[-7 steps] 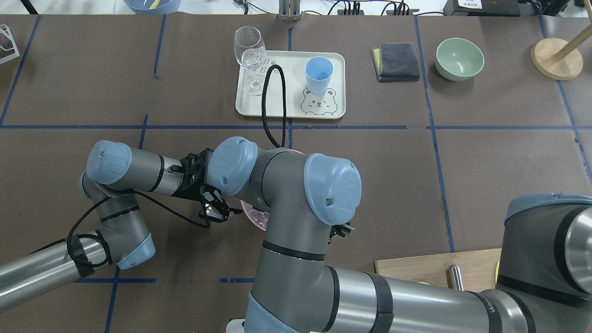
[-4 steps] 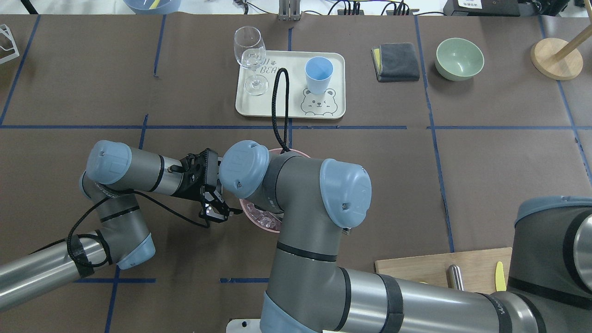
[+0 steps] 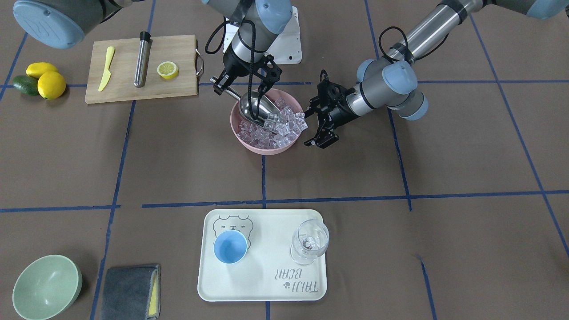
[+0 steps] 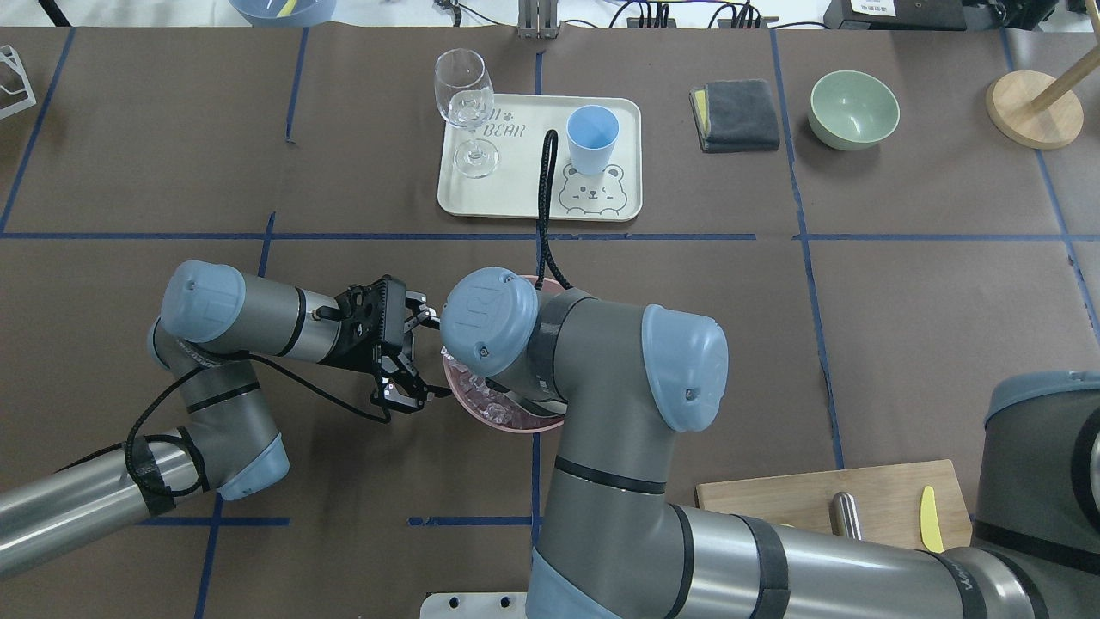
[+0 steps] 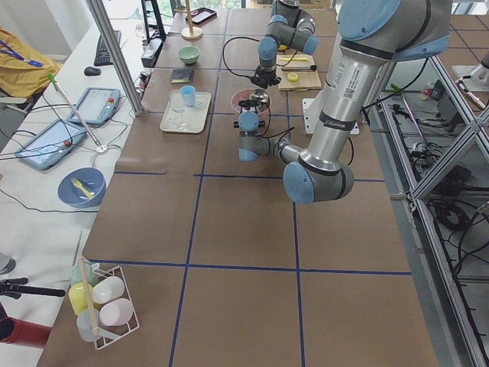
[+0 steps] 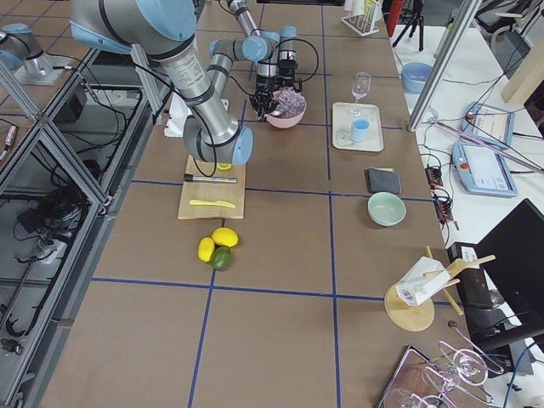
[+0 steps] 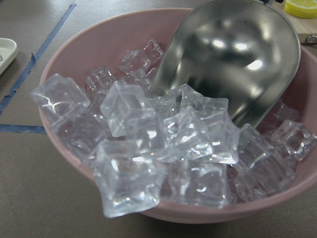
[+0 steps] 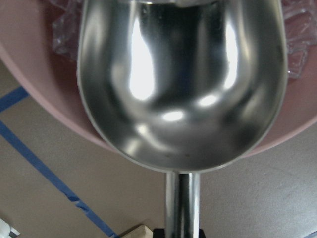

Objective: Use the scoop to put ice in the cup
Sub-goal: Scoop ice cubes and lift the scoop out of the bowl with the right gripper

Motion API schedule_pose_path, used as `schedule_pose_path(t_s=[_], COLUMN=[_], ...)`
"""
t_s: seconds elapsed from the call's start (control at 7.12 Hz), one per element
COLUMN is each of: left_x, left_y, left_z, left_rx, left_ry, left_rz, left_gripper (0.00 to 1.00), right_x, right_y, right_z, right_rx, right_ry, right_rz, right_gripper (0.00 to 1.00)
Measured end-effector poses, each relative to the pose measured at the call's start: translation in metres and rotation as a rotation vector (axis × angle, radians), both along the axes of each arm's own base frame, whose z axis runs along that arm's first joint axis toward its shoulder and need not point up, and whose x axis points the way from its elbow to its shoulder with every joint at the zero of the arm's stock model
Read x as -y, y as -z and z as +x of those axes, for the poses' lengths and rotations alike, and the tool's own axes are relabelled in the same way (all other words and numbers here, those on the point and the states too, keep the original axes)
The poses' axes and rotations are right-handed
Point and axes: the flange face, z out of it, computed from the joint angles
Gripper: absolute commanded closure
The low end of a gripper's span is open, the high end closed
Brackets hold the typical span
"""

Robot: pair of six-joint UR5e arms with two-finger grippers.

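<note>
The silver scoop (image 3: 254, 106) lies tilted in a pink bowl (image 3: 262, 150), its mouth pushed into the pile of clear ice cubes (image 3: 278, 129). My right gripper (image 3: 222, 87) is shut on the scoop's thin handle at the bowl's rim. The left wrist view shows the scoop (image 7: 237, 54) empty, with ice (image 7: 163, 144) heaped at its lip. The right wrist view shows the scoop's hollow (image 8: 183, 84). My left gripper (image 3: 308, 128) is open and empty, right beside the bowl. The light-blue cup (image 3: 230, 247) stands empty on a cream tray (image 3: 266, 284).
A wine glass (image 3: 310, 242) stands on the tray next to the cup. A cutting board (image 3: 124, 91) with a yellow knife, a steel cylinder and half a lemon lies behind the bowl. A green bowl (image 3: 44, 286) and a grey cloth (image 3: 126, 291) lie beside the tray.
My right arm has swung to the right in the overhead view, so more of the pink bowl and its ice shows. The left arm has stayed in place.
</note>
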Motion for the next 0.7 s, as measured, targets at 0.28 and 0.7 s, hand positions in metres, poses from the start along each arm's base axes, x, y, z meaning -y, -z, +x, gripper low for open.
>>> schedule_pose_path(t_s=[0.28,0.7], left_x=[0.000,-0.001], left_y=[0.000,0.000], left_z=[0.000,0.001], left_rx=[0.000,-0.001], left_ry=[0.000,-0.001], left_rz=[0.000,0.001], left_gripper=[0.00,0.00], right_x=[-0.003,-0.005], right_y=[-0.013,-0.021], right_z=[0.010,0.016], right_rx=[0.052,0.115], right_ry=[-0.016,-0.042], right_rz=[0.019,0.032], right_gripper=[1.00,1.00])
